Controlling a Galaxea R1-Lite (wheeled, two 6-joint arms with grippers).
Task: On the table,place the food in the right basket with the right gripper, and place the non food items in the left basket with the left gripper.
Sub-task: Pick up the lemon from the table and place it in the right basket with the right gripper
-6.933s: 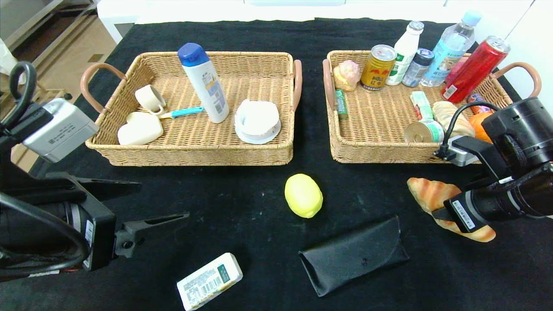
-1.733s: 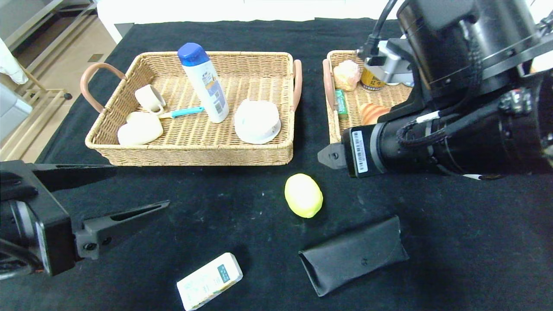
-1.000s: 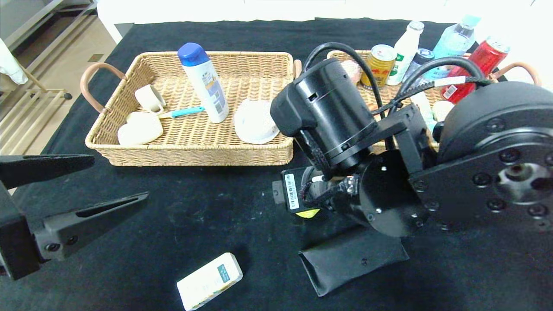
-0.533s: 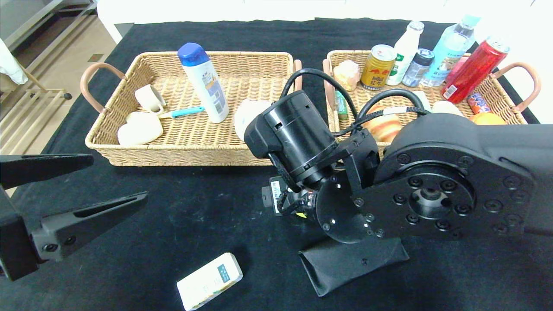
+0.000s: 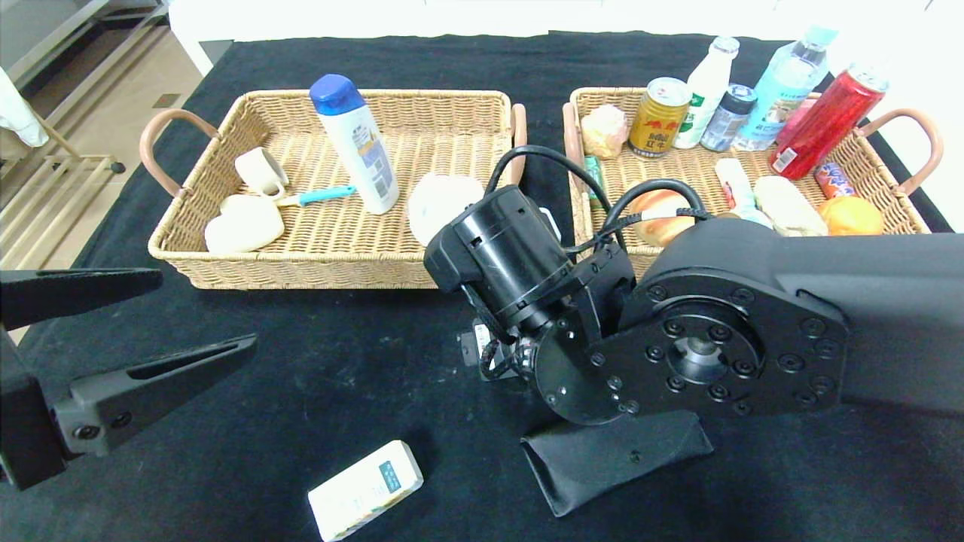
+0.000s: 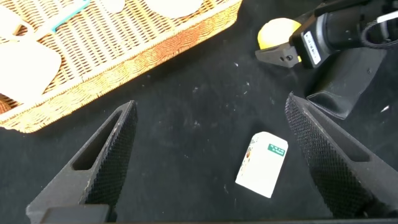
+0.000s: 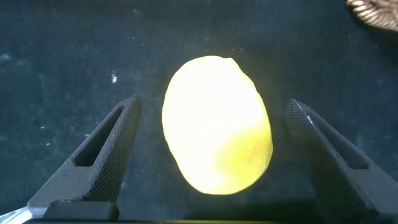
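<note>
A pale yellow lemon lies on the black cloth between the wide-apart fingers of my open right gripper, with a gap on each side. In the head view my right arm hides the lemon. The croissant lies in the right basket. The white carton lies near the front edge, and the black glasses case is to its right, partly under my arm. The shampoo bottle stands in the left basket. My left gripper hangs open and empty at the front left.
A cup, a white heart-shaped object, a blue-handled brush and a white dish share the left basket. Cans, bottles, an orange and wrapped snacks fill the right basket, tallest along its far side. A floor and shelving lie past the table's left edge.
My right arm left the croissant in the right basket, swung left and came down over the lemon. In the last half second it sank a little lower. The left gripper stayed still.
</note>
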